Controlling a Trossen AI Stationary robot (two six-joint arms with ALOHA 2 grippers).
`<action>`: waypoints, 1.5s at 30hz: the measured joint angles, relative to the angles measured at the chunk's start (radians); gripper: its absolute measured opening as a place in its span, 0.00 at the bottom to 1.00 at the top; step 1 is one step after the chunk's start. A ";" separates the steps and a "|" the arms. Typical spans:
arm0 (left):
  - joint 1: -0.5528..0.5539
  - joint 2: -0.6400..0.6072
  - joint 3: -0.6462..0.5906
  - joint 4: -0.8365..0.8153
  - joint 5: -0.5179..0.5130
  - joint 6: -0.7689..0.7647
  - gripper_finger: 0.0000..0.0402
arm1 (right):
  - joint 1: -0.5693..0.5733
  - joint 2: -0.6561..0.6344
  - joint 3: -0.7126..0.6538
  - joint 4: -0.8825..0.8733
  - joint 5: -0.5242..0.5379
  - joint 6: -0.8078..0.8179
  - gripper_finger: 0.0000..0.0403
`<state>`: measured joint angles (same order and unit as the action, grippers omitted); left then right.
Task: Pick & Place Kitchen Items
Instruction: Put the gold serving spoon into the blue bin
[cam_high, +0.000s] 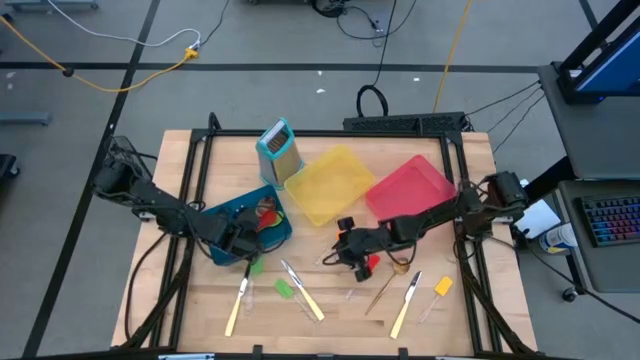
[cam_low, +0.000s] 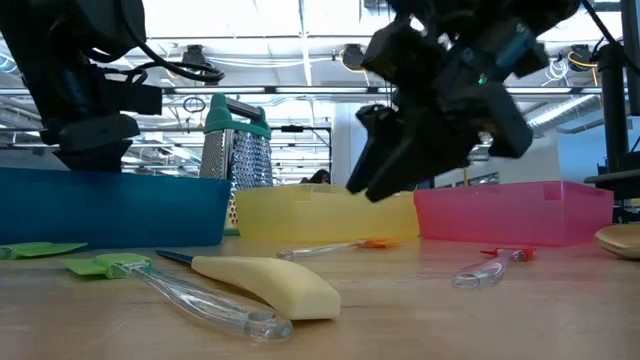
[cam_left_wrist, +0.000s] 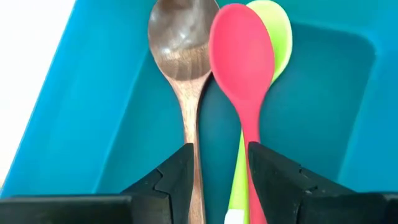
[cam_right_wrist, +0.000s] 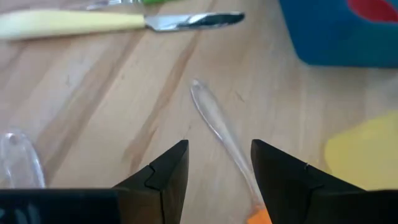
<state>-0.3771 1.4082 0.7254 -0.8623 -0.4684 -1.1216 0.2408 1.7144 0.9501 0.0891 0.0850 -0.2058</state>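
My left gripper (cam_high: 246, 238) is open over the blue bin (cam_high: 232, 215). In the left wrist view its fingers (cam_left_wrist: 221, 171) stand just above a wooden spoon (cam_left_wrist: 183, 56), a red spoon (cam_left_wrist: 242, 62) and a green spoon (cam_left_wrist: 277, 31), which lie side by side on the bin's floor. My right gripper (cam_high: 347, 246) is open a little above the table in front of the yellow bin (cam_high: 325, 183). Its fingers (cam_right_wrist: 219, 168) stand on either side of a clear-handled spatula (cam_right_wrist: 214, 121) with an orange head (cam_right_wrist: 261, 218), which lies flat on the wood.
Cream-handled knives (cam_high: 237, 305) (cam_high: 306, 297) (cam_high: 405, 305), a green spatula (cam_high: 285, 289), a red-headed spatula (cam_high: 372, 265), a wooden spoon (cam_high: 385, 290) and a yellow spatula (cam_high: 441, 287) lie along the near side. The red bin (cam_high: 410, 187) and the grater (cam_high: 280, 150) stand behind.
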 joint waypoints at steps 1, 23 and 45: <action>0.000 0.000 0.000 0.001 -0.002 -0.005 0.39 | 0.006 -0.016 0.001 -0.026 0.024 0.003 0.41; -0.052 0.000 0.001 0.004 -0.035 -0.170 0.40 | 0.143 -0.283 -0.265 -0.196 -0.245 0.172 0.41; 0.014 0.000 0.001 0.079 -0.109 -0.163 0.40 | 0.273 -0.293 -0.485 0.126 -0.162 0.168 0.41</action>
<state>-0.3626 1.4086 0.7265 -0.7832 -0.5770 -1.2850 0.5137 1.4212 0.4656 0.2151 -0.0772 -0.0378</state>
